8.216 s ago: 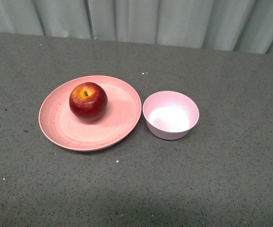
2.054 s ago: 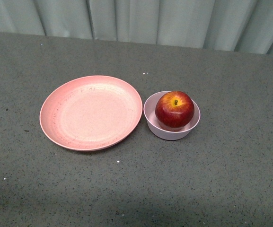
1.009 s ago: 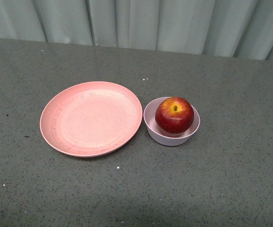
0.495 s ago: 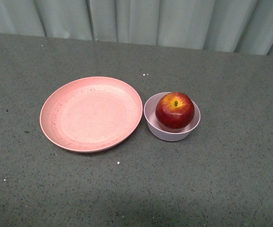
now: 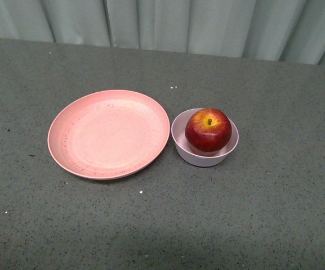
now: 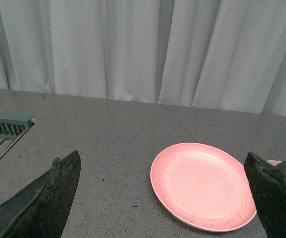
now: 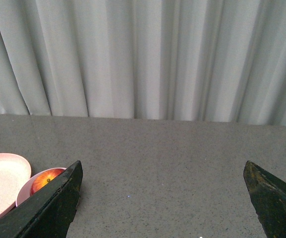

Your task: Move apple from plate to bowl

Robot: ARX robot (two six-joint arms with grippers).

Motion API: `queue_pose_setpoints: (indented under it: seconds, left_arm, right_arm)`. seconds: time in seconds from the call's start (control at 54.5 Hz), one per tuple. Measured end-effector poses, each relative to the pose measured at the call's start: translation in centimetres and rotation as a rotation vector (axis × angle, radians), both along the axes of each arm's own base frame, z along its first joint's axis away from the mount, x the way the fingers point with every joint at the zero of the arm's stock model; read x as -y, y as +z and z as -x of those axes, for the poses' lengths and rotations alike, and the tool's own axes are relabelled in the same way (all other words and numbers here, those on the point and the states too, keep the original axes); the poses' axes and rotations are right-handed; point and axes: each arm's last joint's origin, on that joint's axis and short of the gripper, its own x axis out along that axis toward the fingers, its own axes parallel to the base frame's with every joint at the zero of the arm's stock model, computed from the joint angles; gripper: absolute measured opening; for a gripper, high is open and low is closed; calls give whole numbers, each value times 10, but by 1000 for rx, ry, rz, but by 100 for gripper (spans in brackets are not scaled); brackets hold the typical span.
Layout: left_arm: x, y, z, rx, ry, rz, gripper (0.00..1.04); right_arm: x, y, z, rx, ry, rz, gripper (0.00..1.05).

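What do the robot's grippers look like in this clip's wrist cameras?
Only finger ends show. The left gripper has two dark, near-black wedge-shaped fingers with a rough, worn-looking surface. The right gripper looks the same: dark tapered fingers, matte and scuffed. No cables or markings are visible; the front view shows neither arm.

Apple (image 5: 208, 131) was glossy dark red w/ a yellow-orange patch round a brownish stem, right of centre in front view. Bowl (image 5: 185, 147) under it was pale pink, plain. Plate (image 5: 108, 134), left of centre, was salmon pink w/ faint dark speckles & thin ring marks near the rim. Table (image 5: 162, 225) was dark grey, flecked w/ tiny white & black specks. Curtain (image 5: 162, 22) across the top edge was pale grey-green w/ vertical folds. In both wrist views, gripper fingers (image 6: 43, 198) at the lower corners were black w/ scuffed brownish edges.
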Motion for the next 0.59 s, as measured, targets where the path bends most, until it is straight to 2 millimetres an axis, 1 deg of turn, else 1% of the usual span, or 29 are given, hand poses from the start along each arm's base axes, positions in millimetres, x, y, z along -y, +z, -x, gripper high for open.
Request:
queue_pose_setpoints:
  seconds: [0.587]
  left_arm:
    - [0,0,0,0,0,0,98]
  right_arm:
    - [0,0,0,0,0,0,95]
